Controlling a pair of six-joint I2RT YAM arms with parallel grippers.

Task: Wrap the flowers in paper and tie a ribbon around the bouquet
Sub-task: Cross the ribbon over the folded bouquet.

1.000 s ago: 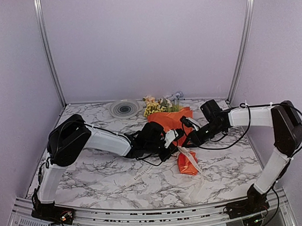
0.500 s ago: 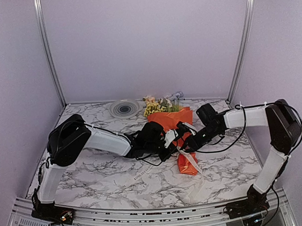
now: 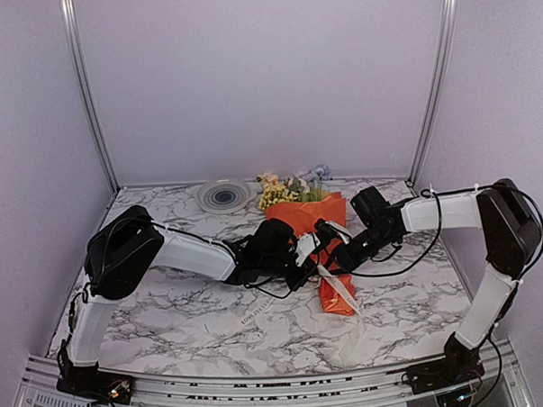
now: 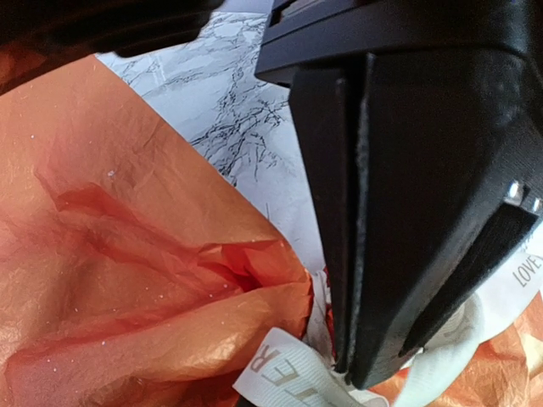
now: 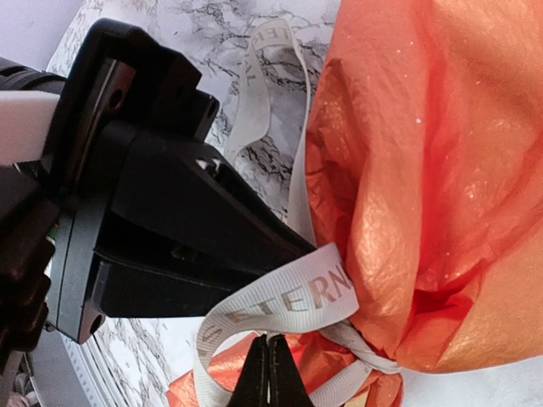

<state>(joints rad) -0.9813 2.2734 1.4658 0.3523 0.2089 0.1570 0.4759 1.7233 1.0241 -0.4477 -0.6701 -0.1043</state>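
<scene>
Bouquet (image 3: 306, 218): lying at frame centre on table (image 3: 168, 307), flowers (image 3: 287, 190) toward the top, narrow end lower right. Ribbon (image 5: 293, 298): wound round the waist, looped. Left gripper (image 4: 346, 363): pressed together, tips against ribbon. Right gripper (image 5: 270, 365): pressed together just under the loop. Cannot tell whether either pinches ribbon. Plate (image 3: 223, 196): upper left of bouquet.

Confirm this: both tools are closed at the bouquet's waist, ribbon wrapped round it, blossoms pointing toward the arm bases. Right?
Not quite: the top external view shows the flowers pointing toward the back wall instead. The rest stands: left tool and right tool are closed at the bouquet waist, ribbon wrapped round it.
</scene>
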